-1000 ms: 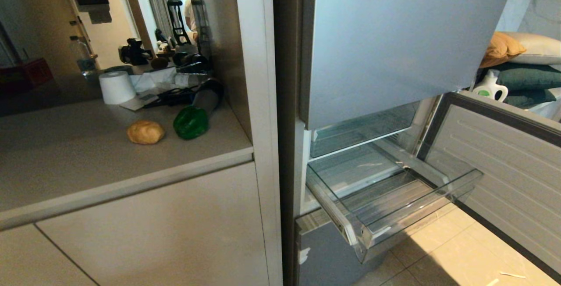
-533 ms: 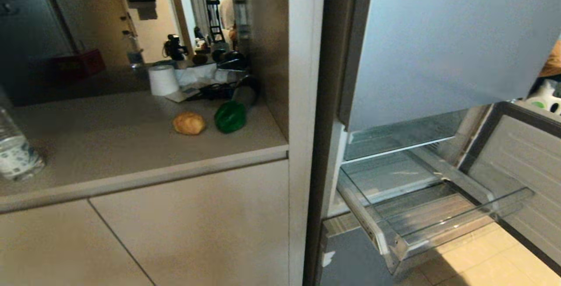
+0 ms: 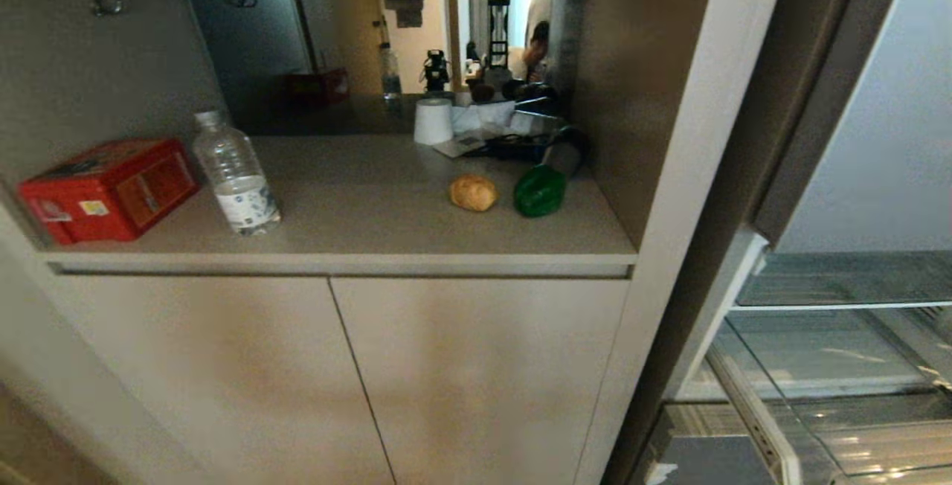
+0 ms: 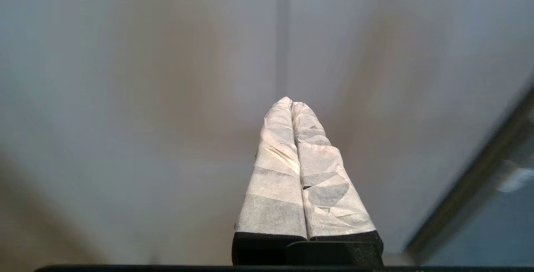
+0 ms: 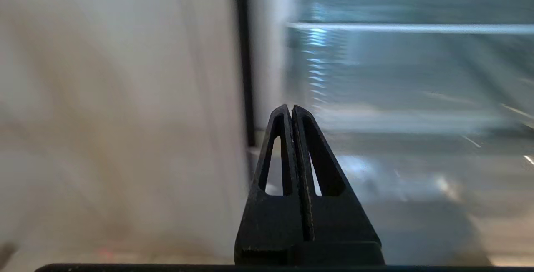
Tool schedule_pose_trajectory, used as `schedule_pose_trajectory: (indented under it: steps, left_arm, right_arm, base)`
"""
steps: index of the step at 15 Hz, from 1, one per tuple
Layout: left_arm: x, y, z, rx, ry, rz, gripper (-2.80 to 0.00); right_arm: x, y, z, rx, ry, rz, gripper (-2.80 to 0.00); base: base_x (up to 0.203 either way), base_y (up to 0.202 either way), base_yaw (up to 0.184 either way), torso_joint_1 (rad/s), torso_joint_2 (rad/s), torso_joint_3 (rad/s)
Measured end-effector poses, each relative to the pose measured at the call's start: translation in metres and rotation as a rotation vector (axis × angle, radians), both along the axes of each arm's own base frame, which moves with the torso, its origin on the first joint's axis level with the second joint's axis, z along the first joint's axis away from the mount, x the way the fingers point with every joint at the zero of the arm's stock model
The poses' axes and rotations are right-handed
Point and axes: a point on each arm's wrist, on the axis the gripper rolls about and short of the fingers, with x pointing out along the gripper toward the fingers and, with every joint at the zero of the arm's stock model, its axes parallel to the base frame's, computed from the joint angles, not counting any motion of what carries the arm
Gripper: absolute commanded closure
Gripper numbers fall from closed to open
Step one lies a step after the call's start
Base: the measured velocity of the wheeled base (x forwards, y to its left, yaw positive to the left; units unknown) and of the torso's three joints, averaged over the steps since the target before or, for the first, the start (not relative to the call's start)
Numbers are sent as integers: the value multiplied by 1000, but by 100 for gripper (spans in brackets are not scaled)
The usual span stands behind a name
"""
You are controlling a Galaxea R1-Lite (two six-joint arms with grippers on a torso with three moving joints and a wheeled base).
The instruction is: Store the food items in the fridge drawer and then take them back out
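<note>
Both the left gripper and right gripper have jaws pressed together, empty. The roll and green pepper lie on the worktop, well apart from either jaws.

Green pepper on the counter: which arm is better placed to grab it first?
Right, marginally. The green pepper lies at the counter's right end, beside the roll. Both the left gripper and right gripper are shut, empty, the left facing the cabinet fronts below, the right the edge of the open fridge.
</note>
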Motion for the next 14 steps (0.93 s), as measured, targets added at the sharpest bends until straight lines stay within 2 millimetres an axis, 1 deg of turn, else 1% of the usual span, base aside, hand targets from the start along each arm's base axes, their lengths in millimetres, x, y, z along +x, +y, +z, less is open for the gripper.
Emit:
schedule_pose_trajectory:
  steps: [4,11,14]
  left_arm:
    - [0,0,0,0,0,0,0]
    - [0,0,0,-1,-1,0,0]
    - [0,0,0,-1,0,0,0]
  right_arm:
    - [0,0,0,-1,1,1,0]
    - [0,0,0,-11,1,5,0]
    - [0,0,0,-84,0,15,0]
  base:
    - [0,-5,145,2,3,4]
    - [0,0,0,0,0,0]
    - [0,0,0,0,0,0]
